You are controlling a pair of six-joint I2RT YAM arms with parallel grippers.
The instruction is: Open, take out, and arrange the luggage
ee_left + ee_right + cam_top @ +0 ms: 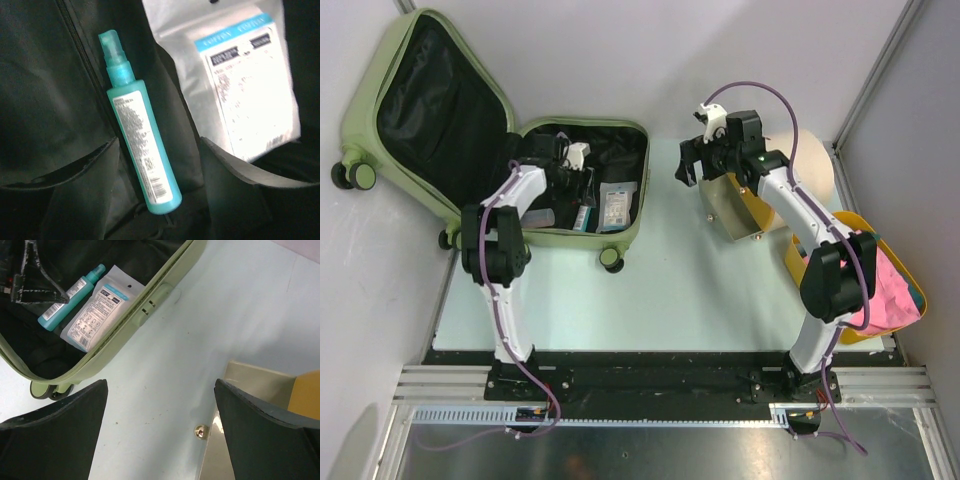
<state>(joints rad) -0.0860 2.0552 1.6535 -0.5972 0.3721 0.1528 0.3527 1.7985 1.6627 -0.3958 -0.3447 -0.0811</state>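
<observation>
The pale green luggage (pixel 620 235) lies open at the back left of the table, with its lid (pixel 360 100) leaning back. My left gripper (pixel 572 182) is inside the black-lined lower half, open. In the left wrist view a teal spray bottle (pixel 140 145) lies on the lining with its base between my open fingers (pixel 75 190), untouched, and a white packet (pixel 245 85) lies to its right. My right gripper (pixel 692 160) is open and empty above the table, right of the luggage. The right wrist view shows the luggage rim (pixel 145 310), the bottle (pixel 70 297) and the packet (pixel 97 310).
A beige metal box (pixel 730 205) sits under the right arm and shows in the right wrist view (pixel 250 385). A cream drum (pixel 815 165) stands behind it. A yellow basket (pixel 800 262) with pink cloth (pixel 890 285) is at the right edge.
</observation>
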